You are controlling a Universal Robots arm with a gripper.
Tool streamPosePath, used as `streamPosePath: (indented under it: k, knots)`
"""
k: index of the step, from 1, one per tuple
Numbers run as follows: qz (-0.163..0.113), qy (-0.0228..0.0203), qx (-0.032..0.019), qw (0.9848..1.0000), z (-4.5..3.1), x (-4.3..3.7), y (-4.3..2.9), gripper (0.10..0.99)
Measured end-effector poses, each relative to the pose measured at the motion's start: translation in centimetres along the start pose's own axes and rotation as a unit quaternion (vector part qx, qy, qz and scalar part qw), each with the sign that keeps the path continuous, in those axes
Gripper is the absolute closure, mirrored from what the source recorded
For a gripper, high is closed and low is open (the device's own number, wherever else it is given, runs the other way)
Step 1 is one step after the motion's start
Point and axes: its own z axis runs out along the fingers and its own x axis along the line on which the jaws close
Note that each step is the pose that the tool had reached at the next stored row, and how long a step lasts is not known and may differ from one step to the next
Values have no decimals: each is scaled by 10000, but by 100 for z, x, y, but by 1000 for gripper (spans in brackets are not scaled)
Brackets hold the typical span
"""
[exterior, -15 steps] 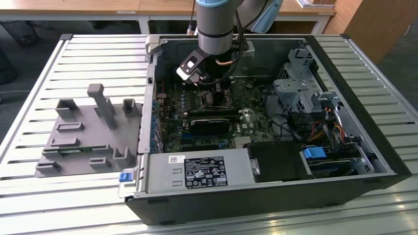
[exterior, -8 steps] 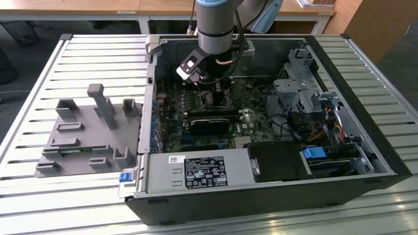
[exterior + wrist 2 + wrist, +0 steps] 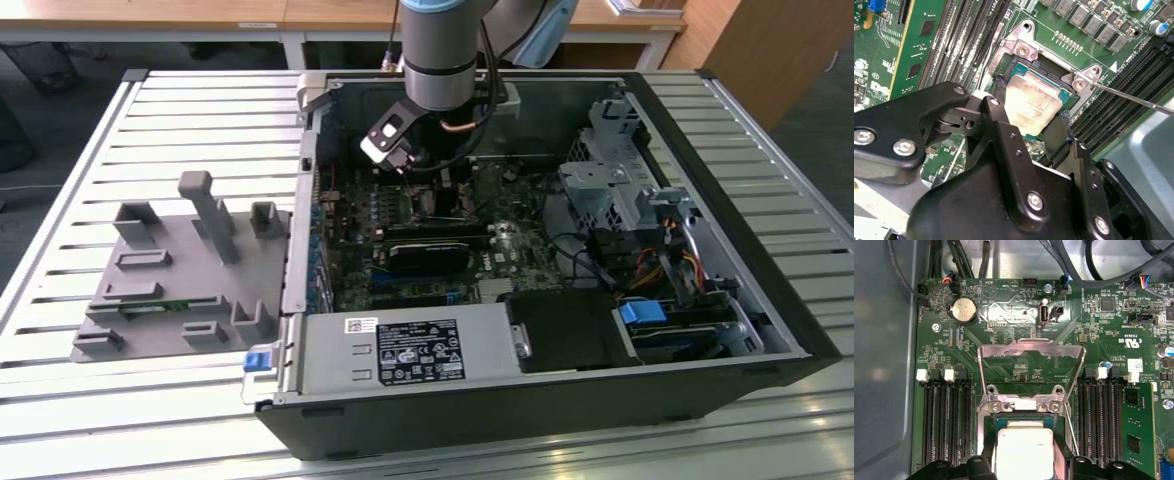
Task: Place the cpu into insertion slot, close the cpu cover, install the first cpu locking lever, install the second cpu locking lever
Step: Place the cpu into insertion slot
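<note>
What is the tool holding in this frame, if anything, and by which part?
The small flat square silver-grey chip, pinched by two opposite side edges by the tool, at the square black socket.

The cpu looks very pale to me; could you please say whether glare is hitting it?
In the first wrist view the cpu glares nearly white; in the second wrist view its face is bright yet keeps faint marks; in the exterior view the slatted table reflects light.
</note>
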Motion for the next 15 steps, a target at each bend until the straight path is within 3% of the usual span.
streamPosePath:
  k: [9,11,12,15]
  knots:
    - [1,2,-2,10000,13,1,-1,549]
    - [1,1,-1,10000,13,1,-1,537]
    - [1,1,-1,10000,13,1,-1,475]
    - [1,0,1,10000,10,0,-1,475]
